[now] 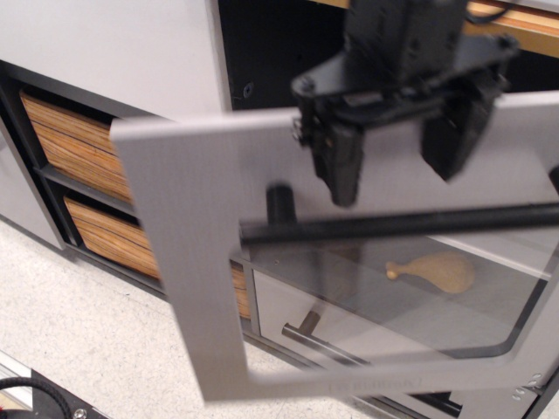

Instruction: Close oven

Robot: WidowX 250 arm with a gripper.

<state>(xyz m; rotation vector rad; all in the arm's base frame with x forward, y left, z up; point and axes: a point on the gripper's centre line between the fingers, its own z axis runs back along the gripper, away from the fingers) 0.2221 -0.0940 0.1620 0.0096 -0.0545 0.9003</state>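
The oven's brushed-silver door (pixel 188 227) is swung up, roughly three quarters raised and tilted toward me. Its black bar handle (pixel 393 224) runs across above the clear window (pixel 384 297). Dark oven interior (pixel 279 52) shows above the door's top edge. My black gripper (pixel 397 166) is open, its two fingers (pixel 343 166) pointing down in front of the door's upper part, just above the handle, holding nothing. A tan toy drumstick (pixel 437 272) shows through the window.
Wood-grain drawers (pixel 74 144) sit at the left in a dark frame under a white panel (pixel 105 44). A smaller silver drawer with a thin handle (pixel 306 336) shows through the window below. Speckled floor (pixel 79 332) lies at lower left.
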